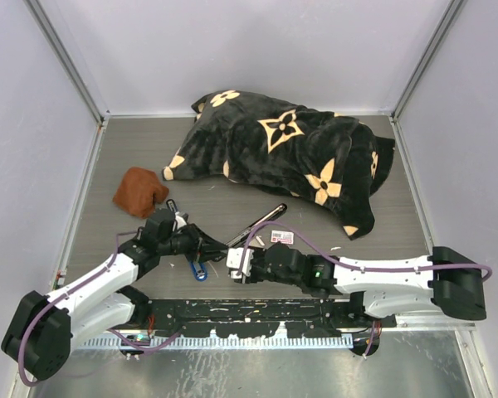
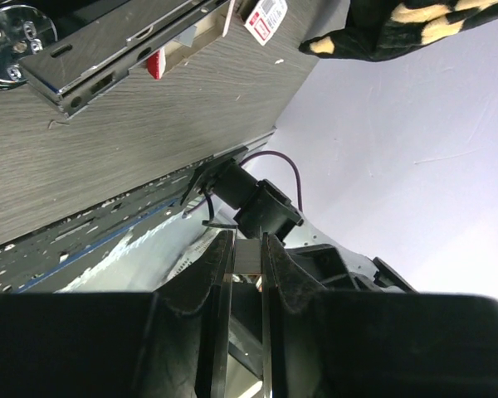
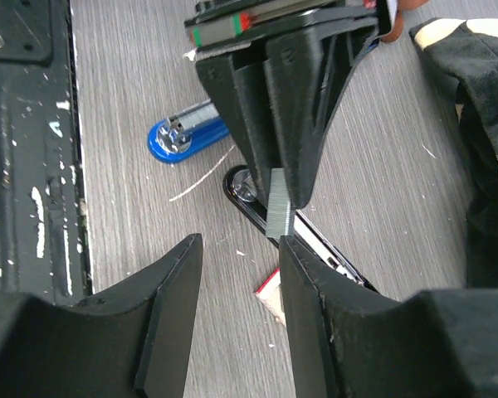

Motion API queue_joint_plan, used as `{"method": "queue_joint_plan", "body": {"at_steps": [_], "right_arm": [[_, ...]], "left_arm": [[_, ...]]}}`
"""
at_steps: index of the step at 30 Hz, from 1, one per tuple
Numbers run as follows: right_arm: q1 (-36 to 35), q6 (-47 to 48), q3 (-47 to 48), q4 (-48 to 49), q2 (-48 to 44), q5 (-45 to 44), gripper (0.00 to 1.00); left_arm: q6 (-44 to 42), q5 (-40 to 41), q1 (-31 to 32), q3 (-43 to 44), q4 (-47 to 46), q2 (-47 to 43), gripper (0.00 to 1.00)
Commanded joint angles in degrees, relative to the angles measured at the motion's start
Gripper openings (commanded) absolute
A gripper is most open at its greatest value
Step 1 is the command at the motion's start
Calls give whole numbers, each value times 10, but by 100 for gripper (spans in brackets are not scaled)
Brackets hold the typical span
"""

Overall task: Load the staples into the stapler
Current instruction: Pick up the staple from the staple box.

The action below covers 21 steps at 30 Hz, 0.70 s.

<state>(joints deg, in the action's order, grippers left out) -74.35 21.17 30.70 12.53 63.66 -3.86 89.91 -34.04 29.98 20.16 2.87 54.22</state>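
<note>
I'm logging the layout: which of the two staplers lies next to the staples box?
The long black stapler, right beside the staples box. The small blue stapler lies apart from the box, further left.

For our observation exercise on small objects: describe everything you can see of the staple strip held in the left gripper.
The staple strip is a short, grey, metallic-looking bar with fine ridges. It slants, nearer level than upright, its upper part pinched by the left gripper, its lower end free over the open black stapler. The open right gripper sits just to the right; whether either touches the strip cannot be told.
</note>
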Motion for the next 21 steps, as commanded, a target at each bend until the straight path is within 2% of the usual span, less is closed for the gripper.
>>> {"method": "queue_joint_plan", "body": {"at_steps": [1, 8, 21], "right_arm": [[-23, 61, 1, 61, 25, -78, 48], [-37, 91, -9, 116, 43, -141, 46], [-38, 123, 12, 116, 86, -153, 49]], "left_arm": [[23, 0, -2, 2, -38, -15, 13], [23, -1, -2, 1, -32, -19, 13], [27, 0, -2, 0, -36, -23, 13]]}}
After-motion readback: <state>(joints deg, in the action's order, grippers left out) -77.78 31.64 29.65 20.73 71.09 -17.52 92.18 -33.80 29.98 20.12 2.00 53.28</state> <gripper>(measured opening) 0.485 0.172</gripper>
